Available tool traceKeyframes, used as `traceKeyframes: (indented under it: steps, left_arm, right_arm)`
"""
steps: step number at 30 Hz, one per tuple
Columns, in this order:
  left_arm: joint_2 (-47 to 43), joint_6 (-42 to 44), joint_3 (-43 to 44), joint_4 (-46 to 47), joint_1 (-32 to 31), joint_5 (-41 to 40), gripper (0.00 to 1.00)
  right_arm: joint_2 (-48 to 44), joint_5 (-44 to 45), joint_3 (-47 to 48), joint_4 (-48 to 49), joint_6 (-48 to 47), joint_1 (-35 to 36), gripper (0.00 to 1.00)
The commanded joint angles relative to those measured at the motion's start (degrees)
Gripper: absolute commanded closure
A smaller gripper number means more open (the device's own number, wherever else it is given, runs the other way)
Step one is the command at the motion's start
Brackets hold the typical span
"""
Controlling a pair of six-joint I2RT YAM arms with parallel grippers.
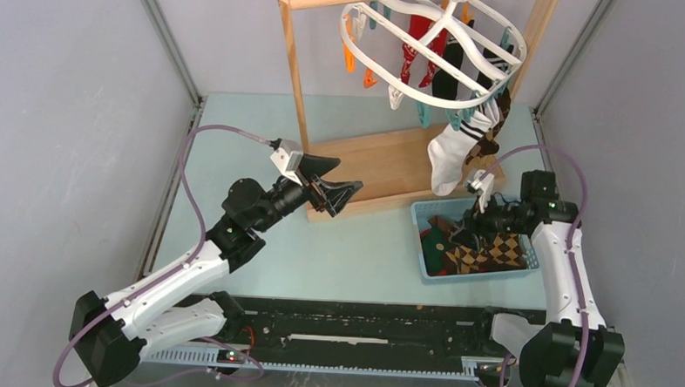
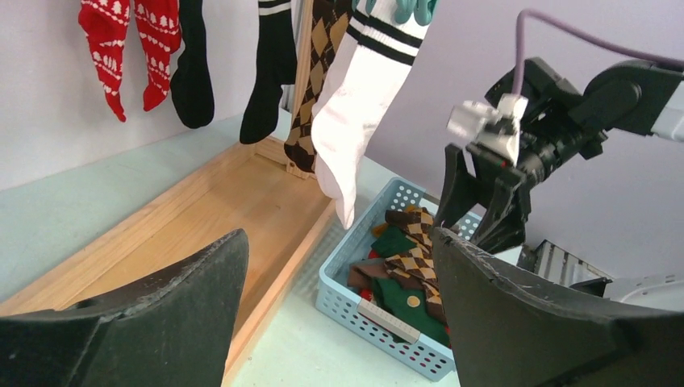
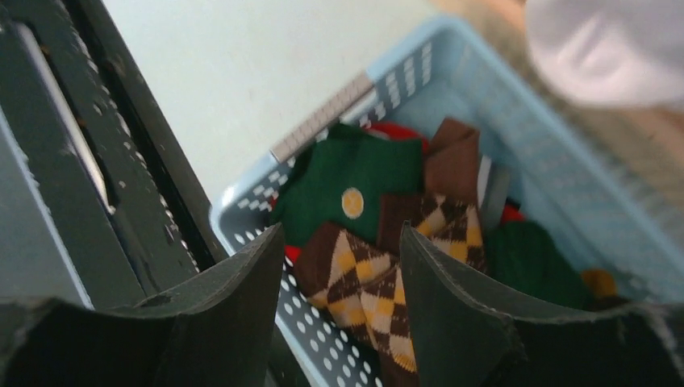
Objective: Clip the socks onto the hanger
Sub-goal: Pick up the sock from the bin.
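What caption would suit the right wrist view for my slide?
Open right hand poised over an argyle sock and a green sock in the blue basket.

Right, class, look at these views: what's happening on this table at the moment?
Two robot arms are clipping socks to a white hanger hung on a wooden rack. The red socks, a black sock and a white sock already hang there. The right gripper is open just above a blue basket holding an argyle sock and a green sock, apparently about to pick one. The left gripper is open and empty, high above the table.
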Motion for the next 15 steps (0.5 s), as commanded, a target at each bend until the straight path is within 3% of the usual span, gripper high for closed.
traceKeyframes:
  steps: [1, 7, 15]
  left_arm:
    - [-1.86, 0.15, -1.73, 2.97, 0.66, -1.78, 0.12]
    - [-2.12, -0.24, -2.36, 3.07, 1.05, -1.98, 0.11]
    - [-3.39, -0.64, -3.41, 3.13, 1.31, -2.77, 0.11]
  right_arm:
    - [-0.91, 14.47, -5.64, 7.79, 5.17, 3.01, 0.39]
    - [2.97, 24.79, -9.24, 16.89, 14.43, 4.71, 0.52]
    - [9.34, 32.24, -9.27, 24.2, 20.81, 6.17, 0.52]
